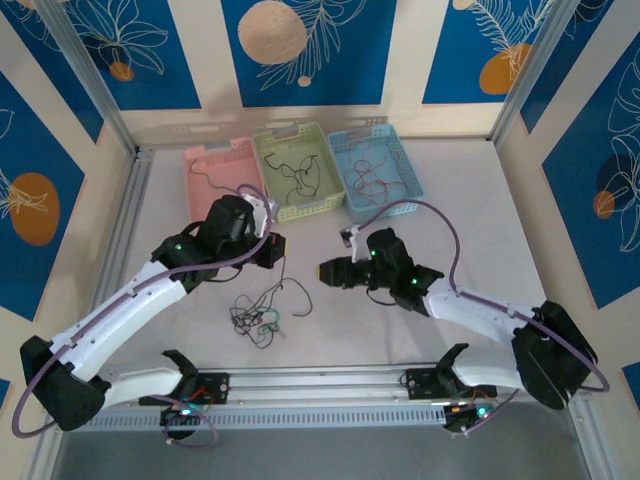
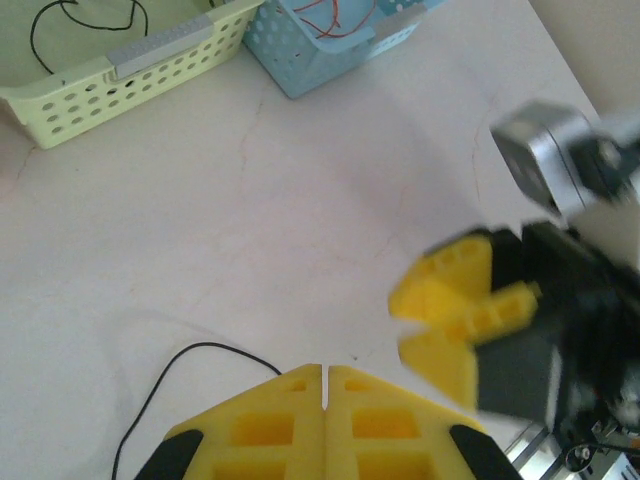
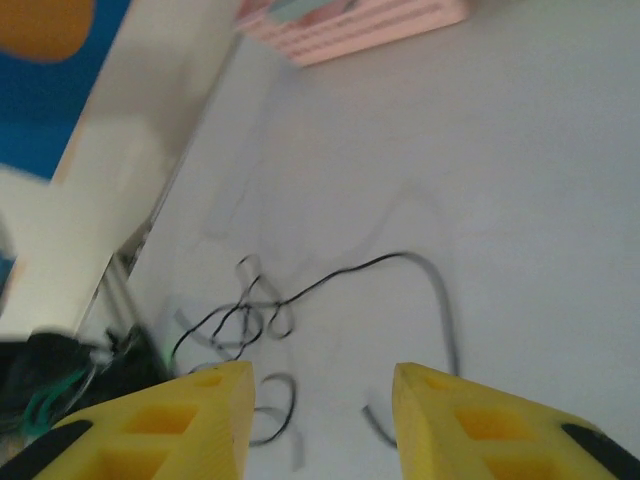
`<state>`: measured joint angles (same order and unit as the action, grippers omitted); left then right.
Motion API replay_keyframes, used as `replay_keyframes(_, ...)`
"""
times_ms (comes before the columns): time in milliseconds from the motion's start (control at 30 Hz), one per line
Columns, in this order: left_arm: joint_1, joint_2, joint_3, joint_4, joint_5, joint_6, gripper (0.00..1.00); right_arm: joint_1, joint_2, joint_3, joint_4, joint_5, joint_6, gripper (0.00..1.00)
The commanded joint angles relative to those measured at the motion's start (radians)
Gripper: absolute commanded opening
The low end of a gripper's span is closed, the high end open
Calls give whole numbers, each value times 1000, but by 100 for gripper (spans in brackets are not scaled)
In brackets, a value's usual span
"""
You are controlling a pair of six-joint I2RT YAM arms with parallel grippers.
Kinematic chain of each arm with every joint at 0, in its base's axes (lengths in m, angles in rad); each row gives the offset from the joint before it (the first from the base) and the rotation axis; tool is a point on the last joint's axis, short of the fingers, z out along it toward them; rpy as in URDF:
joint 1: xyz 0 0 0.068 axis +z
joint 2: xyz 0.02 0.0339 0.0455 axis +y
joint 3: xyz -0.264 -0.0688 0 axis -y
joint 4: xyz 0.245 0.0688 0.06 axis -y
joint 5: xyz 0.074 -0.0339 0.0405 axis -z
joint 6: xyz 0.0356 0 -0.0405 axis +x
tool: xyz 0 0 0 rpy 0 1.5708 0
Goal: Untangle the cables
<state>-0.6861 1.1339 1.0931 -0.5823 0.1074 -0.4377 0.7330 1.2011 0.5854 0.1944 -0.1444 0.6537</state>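
Your left fingers (image 2: 270, 425) are sitting pressed together, your right fingers (image 3: 185, 420) are hanging spread, and the tangled thin black and green cables (image 1: 258, 318) are lying on the white worktop (image 1: 345, 340) between your arms

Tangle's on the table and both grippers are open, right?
Not both: the left gripper is shut, its jaws pressed together in the left wrist view. The right gripper is open, and the cables do lie on the table.
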Motion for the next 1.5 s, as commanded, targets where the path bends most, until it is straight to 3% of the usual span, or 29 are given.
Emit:
replay_keyframes(0, 20, -20, -9, 22, -20, -34, 0, 85, -57, -26, 48, -18, -63, 40)
replay_keyframes(300, 31, -22, -4, 22, -12, -40, 0, 291, 28, 12, 138, 9, -152, 51)
replay_keyframes(533, 32, -26, 4, 9, -14, -35, 0, 372, 180, 106, 155, 50, -188, 52)
replay_keyframes(700, 34, -29, 1, 8, -17, -33, 0, 374, 231, 139, 160, 73, -206, 49)
replay_keyframes(800, 34, -36, 0, 7, -20, -32, 0, 374, 256, 155, 155, 49, -207, 42)
replay_keyframes(967, 40, -49, 1, -11, -49, -24, 0, 373, 238, 146, 139, 48, -212, 5)
replay_keyframes(1033, 44, -58, 1, -23, -70, -22, 0, 362, 201, 123, 142, 63, -211, 0)
replay_keyframes(1233, 69, -118, 28, -134, -252, 17, 0, 201, -15, -45, 144, 90, -100, 0)
replay_keyframes(1467, 162, -231, 48, -269, -394, 72, 0, -198, -393, -277, 47, 68, 117, 0)
